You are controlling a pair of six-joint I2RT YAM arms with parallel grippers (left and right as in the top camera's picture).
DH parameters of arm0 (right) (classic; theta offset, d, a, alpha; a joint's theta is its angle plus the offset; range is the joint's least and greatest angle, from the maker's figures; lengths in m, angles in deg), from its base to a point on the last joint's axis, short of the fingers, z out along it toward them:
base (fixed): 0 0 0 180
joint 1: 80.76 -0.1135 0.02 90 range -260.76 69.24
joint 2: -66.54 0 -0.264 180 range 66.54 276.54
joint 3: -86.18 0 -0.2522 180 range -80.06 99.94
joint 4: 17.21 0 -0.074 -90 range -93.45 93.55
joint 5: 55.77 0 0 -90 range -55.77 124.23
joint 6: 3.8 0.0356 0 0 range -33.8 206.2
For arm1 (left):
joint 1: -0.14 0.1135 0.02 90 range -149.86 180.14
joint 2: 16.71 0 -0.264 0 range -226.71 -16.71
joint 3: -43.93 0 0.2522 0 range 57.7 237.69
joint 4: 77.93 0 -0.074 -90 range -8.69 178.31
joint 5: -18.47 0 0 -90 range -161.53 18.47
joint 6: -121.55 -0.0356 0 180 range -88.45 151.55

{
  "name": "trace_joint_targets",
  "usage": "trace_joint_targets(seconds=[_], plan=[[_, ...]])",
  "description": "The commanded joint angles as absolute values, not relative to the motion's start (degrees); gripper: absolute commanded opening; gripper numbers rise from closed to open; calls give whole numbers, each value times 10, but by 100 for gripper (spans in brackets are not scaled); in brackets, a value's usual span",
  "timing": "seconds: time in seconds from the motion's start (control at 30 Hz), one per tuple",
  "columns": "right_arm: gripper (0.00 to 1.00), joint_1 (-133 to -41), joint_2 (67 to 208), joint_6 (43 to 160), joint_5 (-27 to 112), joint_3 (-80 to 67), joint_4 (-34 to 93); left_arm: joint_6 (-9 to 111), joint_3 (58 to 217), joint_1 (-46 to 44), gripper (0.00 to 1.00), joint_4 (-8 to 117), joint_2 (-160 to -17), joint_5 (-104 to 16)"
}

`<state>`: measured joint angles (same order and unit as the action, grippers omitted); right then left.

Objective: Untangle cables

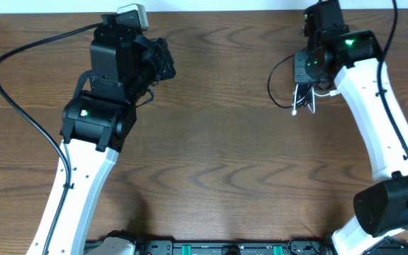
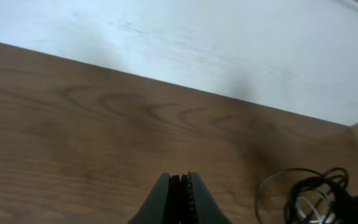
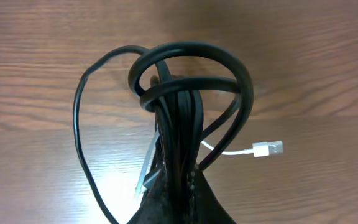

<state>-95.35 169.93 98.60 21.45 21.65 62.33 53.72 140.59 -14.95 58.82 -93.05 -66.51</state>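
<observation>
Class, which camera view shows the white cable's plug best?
Right wrist: the plug is close and sharp beside the black cable. Overhead shows the white cable only small; left wrist, a distant tangle.

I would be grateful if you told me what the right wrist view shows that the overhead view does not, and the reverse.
Only the right wrist view: the black cable wound in loops and knotted around itself, and the white cable ending in a silver plug off to one side. Only the overhead view: the left arm, the right arm, and the left gripper, well apart from both cables. Both views: the right gripper shut on the black cable, above the wooden table.
</observation>
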Motion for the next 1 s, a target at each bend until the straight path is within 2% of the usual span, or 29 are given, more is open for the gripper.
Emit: trace_joint_targets(seconds=[0.0,0.13,0.17,0.23,0.27,0.3,0.37,0.47,0.67,0.97], plan=[[2,-986,1746,982,149,230,616,527,1408,-146,7,579,-927,-697],[1,-1028,1811,1000,138,230,587,527,1408,-146,7,569,-927,-697],[8,-1036,1821,1005,138,230,582,527,1408,-146,7,568,-927,-697],[33,-1059,1840,1007,159,230,571,527,1408,-146,7,566,-927,-697],[41,-1071,1846,998,190,230,564,527,1408,-146,7,565,-927,-697],[54,-1084,1847,958,247,230,556,527,1408,-146,7,563,-927,-697],[62,-1096,1846,922,306,231,553,527,1408,-146,8,561,-927,-697],[62,-1088,1833,921,354,237,564,528,1407,-146,7,555,-927,-697],[61,-995,1790,895,525,254,575,528,1400,-147,7,549,-934,-661],[61,-864,1778,923,557,253,596,532,1399,-176,7,585,-1053,-489]])
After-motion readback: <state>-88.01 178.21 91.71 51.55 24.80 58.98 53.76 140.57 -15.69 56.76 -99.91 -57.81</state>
